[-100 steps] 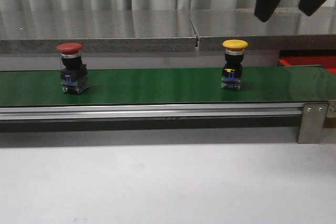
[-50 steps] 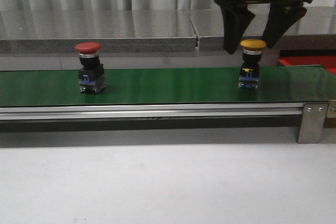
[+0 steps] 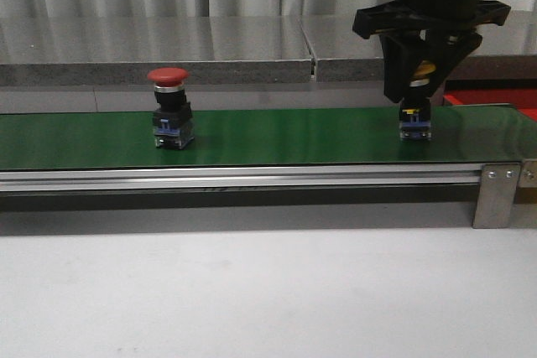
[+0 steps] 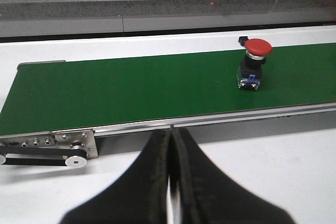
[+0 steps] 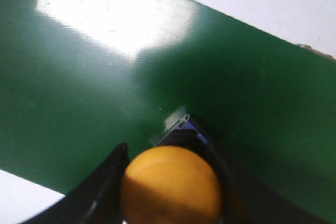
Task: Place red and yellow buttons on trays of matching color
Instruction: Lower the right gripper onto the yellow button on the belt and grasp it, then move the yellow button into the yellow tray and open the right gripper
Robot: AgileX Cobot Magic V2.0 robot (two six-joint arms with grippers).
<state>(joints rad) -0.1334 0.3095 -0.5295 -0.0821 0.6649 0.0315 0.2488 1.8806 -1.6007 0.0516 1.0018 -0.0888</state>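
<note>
The right gripper [image 3: 417,81] clamps the yellow button [image 5: 170,184] between its fingers; the left gripper [image 4: 170,174] is pressed closed, empty.

Right claw [image 3: 417,81] clasps yellow button [image 3: 415,116] on green belt [image 3: 277,136].

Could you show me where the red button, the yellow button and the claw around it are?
red button [image 3: 168,76]: front view, on its red cap.
yellow button [image 5: 170,184]: right wrist view, on its yellow cap.
right claw [image 3: 422,73]: front view, midway between its fingertips, around the yellow cap.
</note>
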